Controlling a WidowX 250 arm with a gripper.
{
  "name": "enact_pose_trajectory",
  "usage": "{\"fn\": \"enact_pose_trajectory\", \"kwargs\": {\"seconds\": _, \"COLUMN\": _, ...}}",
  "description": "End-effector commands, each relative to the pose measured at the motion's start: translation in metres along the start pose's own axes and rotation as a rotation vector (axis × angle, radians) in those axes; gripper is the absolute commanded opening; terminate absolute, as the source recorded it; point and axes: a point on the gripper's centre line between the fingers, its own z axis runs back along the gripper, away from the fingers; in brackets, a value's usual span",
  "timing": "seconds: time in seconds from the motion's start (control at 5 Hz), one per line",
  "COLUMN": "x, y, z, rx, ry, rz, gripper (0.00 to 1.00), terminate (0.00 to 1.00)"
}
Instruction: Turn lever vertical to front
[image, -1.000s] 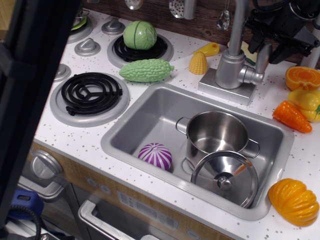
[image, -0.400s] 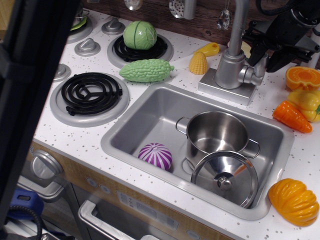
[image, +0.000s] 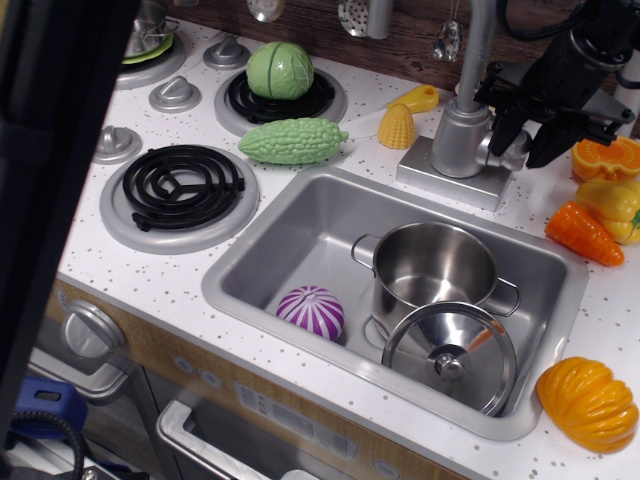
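Note:
The lever (image: 514, 151) is a short silver stub jutting to the right from the thick faucet body (image: 460, 132) behind the sink. My black gripper (image: 524, 145) has come down from the upper right. One finger stands on either side of the stub. The jaws look open and I cannot see them pressing on it. The fingers hide part of the lever. The thin spout pipe (image: 476, 40) rises above the faucet body.
The sink (image: 300, 235) holds a steel pot (image: 432, 265), its lid (image: 450, 352) and a purple onion (image: 311, 310). A carrot (image: 582, 233), an orange half (image: 606, 157) and a yellow pepper (image: 615, 203) lie right of the faucet. Corn (image: 397, 126) lies to its left.
My gripper has come down and to the left, from above and right of the faucet to around the lever. The lever still points to the right.

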Motion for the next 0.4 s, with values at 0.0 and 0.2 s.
{"fn": "enact_pose_trajectory", "kwargs": {"seconds": 0.0, "x": -0.0079, "y": -0.0046, "z": 0.0133, "rx": -0.095, "ry": 0.029, "rz": -0.044, "gripper": 0.00, "terminate": 0.00}}
{"fn": "enact_pose_trajectory", "kwargs": {"seconds": 0.2, "x": -0.0099, "y": -0.0055, "z": 0.0055, "rx": -0.119, "ry": 0.039, "rz": -0.061, "gripper": 0.00, "terminate": 0.00}}
